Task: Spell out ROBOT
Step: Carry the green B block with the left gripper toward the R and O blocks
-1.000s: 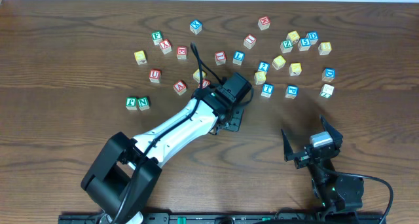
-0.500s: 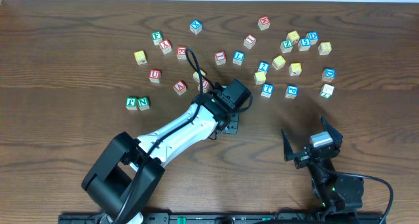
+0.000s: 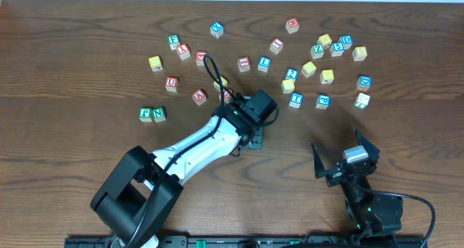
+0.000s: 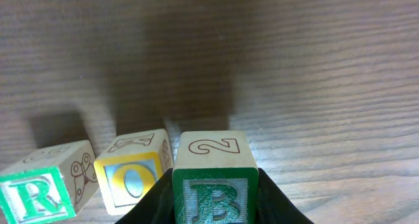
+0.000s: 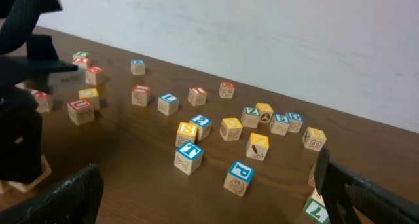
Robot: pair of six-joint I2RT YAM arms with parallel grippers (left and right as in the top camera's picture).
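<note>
Between left gripper (image 4: pixel 215 199) jaws, clamped: B cube (image 4: pixel 213 178), just beside O cube (image 4: pixel 131 178) at its 9 o'clock, R cube (image 4: pixel 33 194) beyond. Row reads R-O-B. Left to do, by my read: second O (cannot pick it out) and T cube (image 3: pixel 295 99), 2 o'clock of row. Right gripper (image 3: pixel 344 157) parked, jaws wide

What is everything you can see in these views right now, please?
R cube: one, green letter, left end of the started row.
O cube: one, yellow face, between R and B.
B cube: one, green letter, right of O.
T cube: one, blue letter, loose on the right half.
F cube, N cube: two, green, side by side at the left.
scattered cubes: over twenty, red, blue, yellow and green, far half of the table.
table: one, dark brown wood.
wall: white, behind the table.
left gripper: black, closed on the B cube.
right gripper: black, open, near right side.
</note>
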